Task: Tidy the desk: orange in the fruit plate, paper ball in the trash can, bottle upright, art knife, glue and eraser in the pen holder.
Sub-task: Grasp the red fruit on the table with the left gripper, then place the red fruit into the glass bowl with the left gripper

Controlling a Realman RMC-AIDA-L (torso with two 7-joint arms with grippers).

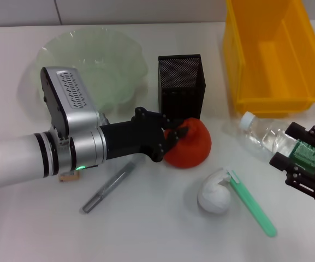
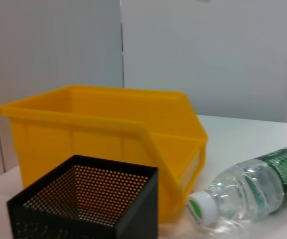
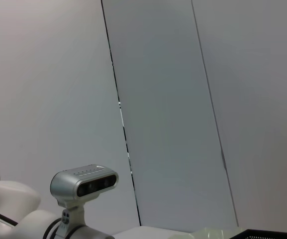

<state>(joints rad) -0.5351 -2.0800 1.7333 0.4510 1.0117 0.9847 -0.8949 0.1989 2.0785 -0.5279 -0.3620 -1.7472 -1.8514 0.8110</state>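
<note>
While the left gripper closes its black fingers around the lumpy red-orange orange beside the black mesh pen holder, a shallow grip could let it roll away; the right gripper is open above the fallen clear bottle.

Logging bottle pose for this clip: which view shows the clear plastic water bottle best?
The left wrist view: the clear plastic water bottle lies on its side, cap and label visible. The head view has the right tool covering its lower half. The right wrist view misses it.
</note>
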